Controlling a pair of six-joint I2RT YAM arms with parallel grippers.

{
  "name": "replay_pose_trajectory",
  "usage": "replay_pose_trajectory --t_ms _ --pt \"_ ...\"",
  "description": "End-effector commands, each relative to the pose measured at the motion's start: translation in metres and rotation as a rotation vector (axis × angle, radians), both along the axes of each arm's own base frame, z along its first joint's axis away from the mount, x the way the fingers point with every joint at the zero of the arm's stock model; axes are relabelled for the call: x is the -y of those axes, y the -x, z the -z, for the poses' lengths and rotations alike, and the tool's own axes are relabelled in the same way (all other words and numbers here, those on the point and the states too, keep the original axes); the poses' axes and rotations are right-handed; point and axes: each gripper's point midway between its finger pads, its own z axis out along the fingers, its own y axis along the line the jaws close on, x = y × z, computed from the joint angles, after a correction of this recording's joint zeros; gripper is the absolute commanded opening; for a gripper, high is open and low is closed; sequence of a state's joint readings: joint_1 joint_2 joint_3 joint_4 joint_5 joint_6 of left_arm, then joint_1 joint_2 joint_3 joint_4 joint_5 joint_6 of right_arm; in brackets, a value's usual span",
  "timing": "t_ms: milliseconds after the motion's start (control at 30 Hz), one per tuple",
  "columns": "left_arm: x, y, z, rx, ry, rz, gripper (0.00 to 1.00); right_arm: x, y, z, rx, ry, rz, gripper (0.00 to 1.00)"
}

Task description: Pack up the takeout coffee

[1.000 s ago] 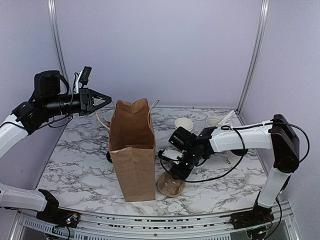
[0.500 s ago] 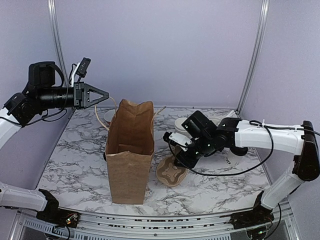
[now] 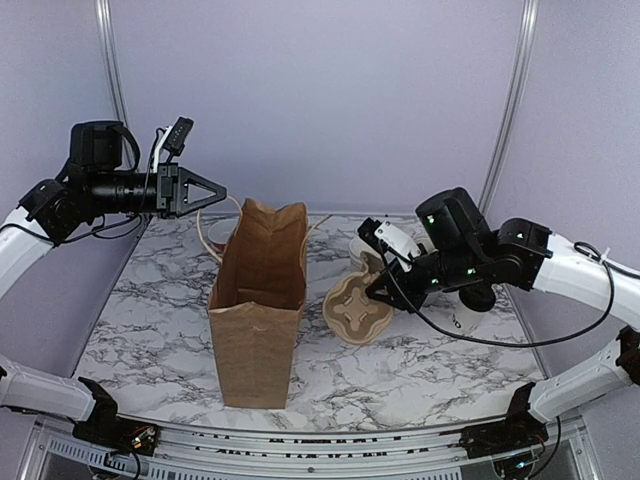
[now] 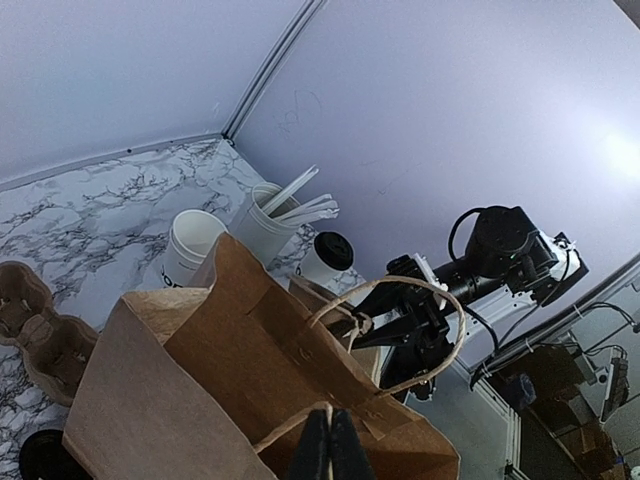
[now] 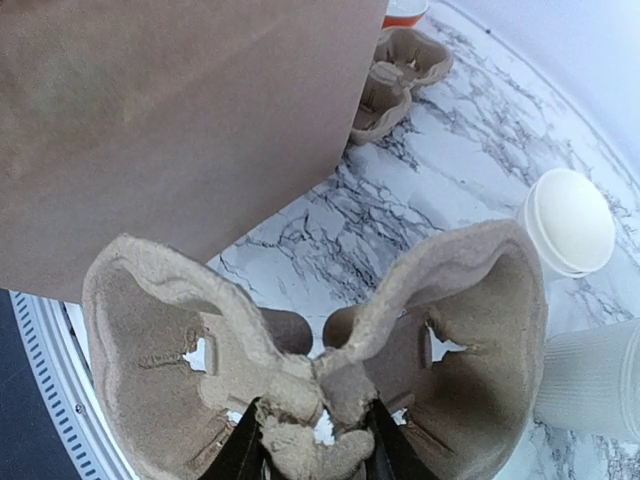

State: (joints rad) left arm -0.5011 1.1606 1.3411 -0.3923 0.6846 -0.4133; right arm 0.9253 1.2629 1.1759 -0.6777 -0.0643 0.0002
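The takeout coffee (image 4: 325, 258), a white cup with a black lid, stands on the marble beyond the brown paper bag (image 3: 258, 310). In the top view my right arm covers a little of it. The bag stands upright with its mouth open. My left gripper (image 3: 220, 190) hovers above the bag's left side, shut on one of its string handles (image 4: 300, 420). My right gripper (image 5: 315, 440) holds the middle ridge of a cardboard cup carrier (image 3: 358, 308). It holds the carrier tilted on edge above the table, just right of the bag and apart from it.
A lidless white cup (image 5: 568, 220) and a frosted tumbler with sticks (image 4: 268, 212) stand at the back right. A second cardboard carrier (image 5: 400, 70) lies behind the bag. The table's metal front rail (image 3: 300, 445) runs along the near edge.
My right gripper lifted the carrier off the table, swung it up and rightward, and tipped it on edge. My left gripper closed on the handle.
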Motion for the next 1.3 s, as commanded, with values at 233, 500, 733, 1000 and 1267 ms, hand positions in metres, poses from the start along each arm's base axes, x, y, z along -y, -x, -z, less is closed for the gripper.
replay_pose_trajectory --t_ms 233,500,733,1000,1267 --pt "0.024 0.008 -0.022 0.034 0.044 0.074 0.00 0.031 -0.009 -0.125 0.235 -0.186 0.114 0.26" --pt "0.044 0.015 -0.028 0.050 0.046 0.114 0.00 0.053 -0.006 -0.187 0.350 -0.256 0.158 0.25" --pt "0.057 0.016 -0.030 0.055 0.041 0.137 0.00 0.051 -0.001 -0.233 0.434 -0.325 0.113 0.25" --pt "0.075 0.034 -0.033 0.069 0.041 0.187 0.00 0.015 0.011 -0.254 0.431 -0.382 -0.076 0.26" --pt "0.079 0.040 -0.038 0.084 0.046 0.198 0.00 -0.033 0.021 -0.224 0.305 -0.403 -0.273 0.26"
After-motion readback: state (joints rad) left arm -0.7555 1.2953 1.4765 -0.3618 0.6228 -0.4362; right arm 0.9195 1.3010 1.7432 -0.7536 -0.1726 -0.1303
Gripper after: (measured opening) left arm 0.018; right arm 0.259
